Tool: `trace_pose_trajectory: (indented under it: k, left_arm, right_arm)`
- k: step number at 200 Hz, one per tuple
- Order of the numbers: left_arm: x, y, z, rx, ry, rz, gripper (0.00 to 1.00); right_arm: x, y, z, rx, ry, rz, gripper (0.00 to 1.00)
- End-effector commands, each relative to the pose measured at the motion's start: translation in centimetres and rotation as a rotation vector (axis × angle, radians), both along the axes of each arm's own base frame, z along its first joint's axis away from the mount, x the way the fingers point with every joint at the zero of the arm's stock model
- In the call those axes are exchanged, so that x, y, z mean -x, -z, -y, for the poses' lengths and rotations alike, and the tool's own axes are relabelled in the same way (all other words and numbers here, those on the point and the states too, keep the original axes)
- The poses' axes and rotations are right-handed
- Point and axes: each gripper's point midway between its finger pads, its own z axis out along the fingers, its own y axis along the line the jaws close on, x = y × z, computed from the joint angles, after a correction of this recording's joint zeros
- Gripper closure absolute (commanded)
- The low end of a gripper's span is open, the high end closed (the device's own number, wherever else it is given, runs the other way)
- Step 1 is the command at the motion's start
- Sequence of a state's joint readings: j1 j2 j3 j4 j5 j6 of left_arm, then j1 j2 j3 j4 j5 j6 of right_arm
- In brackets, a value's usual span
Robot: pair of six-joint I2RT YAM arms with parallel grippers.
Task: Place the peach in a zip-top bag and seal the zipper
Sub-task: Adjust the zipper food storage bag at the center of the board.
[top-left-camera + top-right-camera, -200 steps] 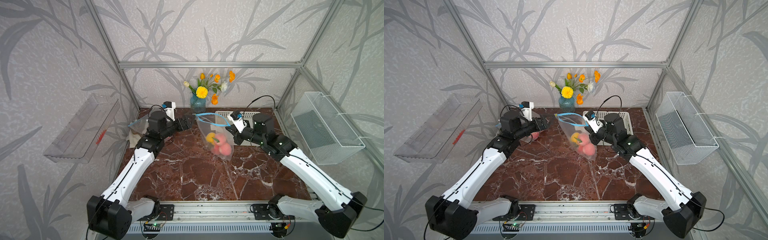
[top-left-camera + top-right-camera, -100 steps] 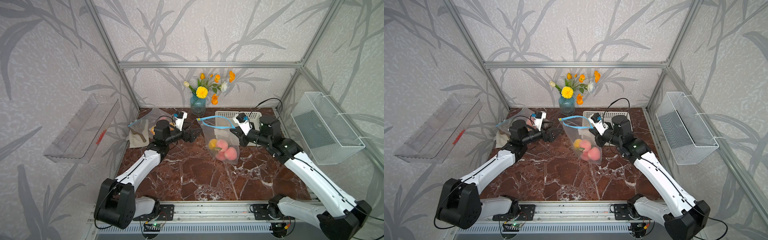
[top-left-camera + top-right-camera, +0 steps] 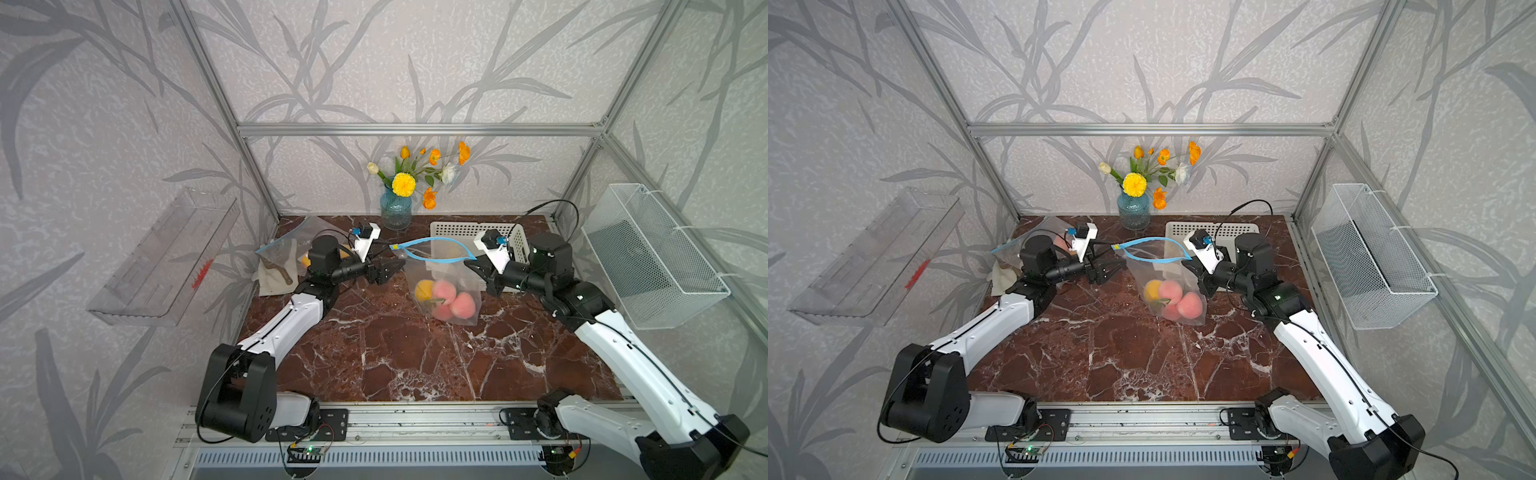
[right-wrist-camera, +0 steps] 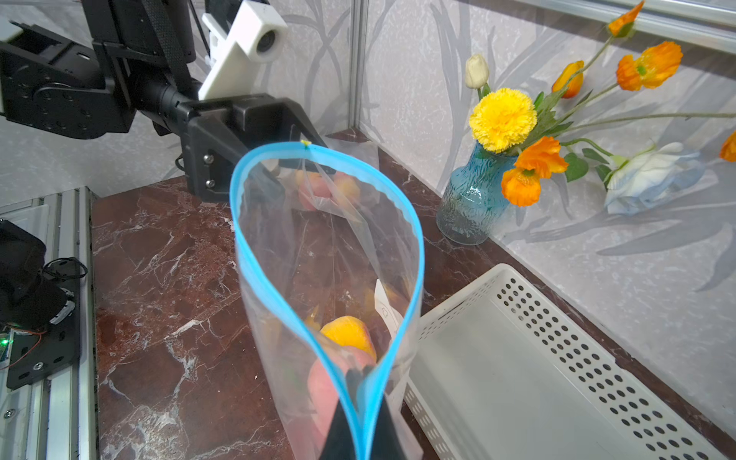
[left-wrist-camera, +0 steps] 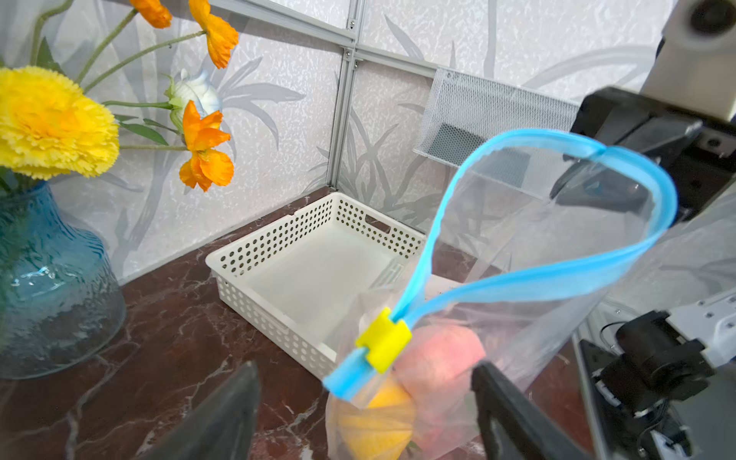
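A clear zip-top bag point(image 3: 441, 266) point(image 3: 1156, 270) with a blue zipper strip point(image 4: 247, 239) hangs upright over the marble, its mouth gaping. Pink and yellow peaches point(image 3: 446, 293) point(image 3: 1173, 295) lie in its bottom. My right gripper point(image 3: 471, 264) point(image 4: 364, 382) is shut on the strip's end nearest the basket. The yellow slider point(image 5: 383, 338) point(image 3: 394, 247) sits at the opposite end. My left gripper point(image 3: 392, 270) point(image 3: 1115, 272) point(image 5: 364, 370) is open just below and beside that slider end, touching nothing I can see.
A white perforated basket point(image 3: 469, 232) point(image 5: 318, 271) stands behind the bag. A blue vase of flowers point(image 3: 395, 208) is at the back. Another bag with fruit point(image 3: 291, 249) and a cloth point(image 3: 272, 278) lie back left. A wire basket point(image 3: 648, 257) hangs on the right wall.
The right gripper carried the bag slightly rightward and it still hangs upright. The left arm came down a little and reached toward the slider end, its jaws narrowing somewhat.
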State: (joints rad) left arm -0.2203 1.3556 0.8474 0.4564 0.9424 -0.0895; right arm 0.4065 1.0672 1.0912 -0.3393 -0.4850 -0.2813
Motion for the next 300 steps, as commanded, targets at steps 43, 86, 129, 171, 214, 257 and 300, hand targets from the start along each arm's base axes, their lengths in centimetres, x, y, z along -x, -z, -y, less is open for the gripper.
trace_pose_trajectory:
  k: [43, 86, 129, 171, 214, 257, 300]
  left_arm:
    - [0.9, -2.3, 0.2, 0.043, 0.131, 0.049, 0.48]
    - [3.0, -2.6, 1.1, 0.047, 0.262, 0.055, 0.52]
    - [4.7, -2.5, 1.5, 0.014, 0.322, 0.085, 0.76]
    - [5.6, -3.4, 0.7, -0.039, 0.264, 0.138, 0.96]
    - [6.6, -4.7, 0.1, -0.075, 0.204, 0.161, 1.00]
    - [5.9, -4.1, 0.4, -0.122, 0.171, 0.095, 1.00]
    - [6.0, -4.2, 1.0, -0.183, 0.185, 0.087, 1.00]
  right_arm:
    - [0.9, -1.6, -0.3, -0.046, -0.053, 0.064, 1.00]
    - [0.8, -1.8, -0.4, -0.057, -0.057, 0.066, 1.00]
    - [0.5, -1.7, -0.3, -0.056, -0.042, 0.066, 1.00]
    - [-0.7, -0.8, 1.1, 0.006, 0.052, 0.075, 1.00]
    - [-1.9, 1.2, 2.2, 0.086, 0.120, 0.036, 1.00]
    - [-0.4, -1.2, 1.2, 0.008, 0.063, -0.006, 0.35]
    - [2.1, -6.2, -1.9, -0.045, -0.079, 0.099, 0.19]
